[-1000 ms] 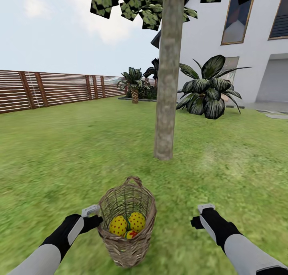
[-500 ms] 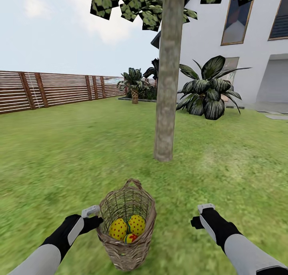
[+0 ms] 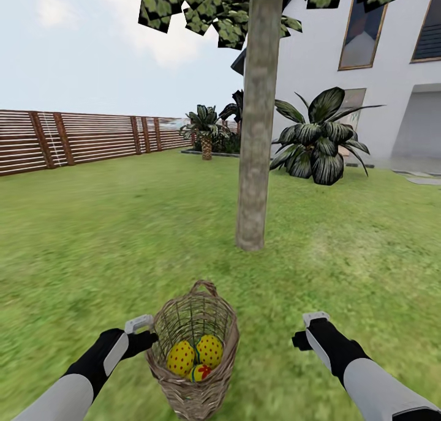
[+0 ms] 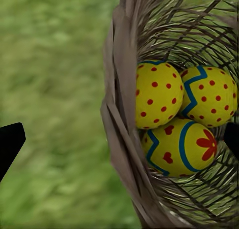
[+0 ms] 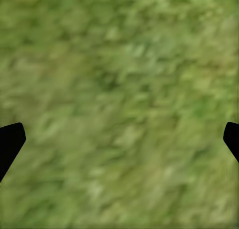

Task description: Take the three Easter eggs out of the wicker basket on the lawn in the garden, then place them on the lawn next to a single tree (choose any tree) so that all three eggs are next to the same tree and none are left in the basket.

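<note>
head view forward-down at basket (image 3: pixel 193 347), left wrist close above same basket (image 4: pixel 124 139), right wrist over lawn (image 5: pixel 119 109)

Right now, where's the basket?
Head view: the basket sits on the lawn at bottom centre, beside the left gripper, with the tree just beyond it.

Both arms reach forward, low. The left gripper (image 3: pixel 142 330) and right gripper (image 3: pixel 309 326) have fingers spread wide apart.
</note>
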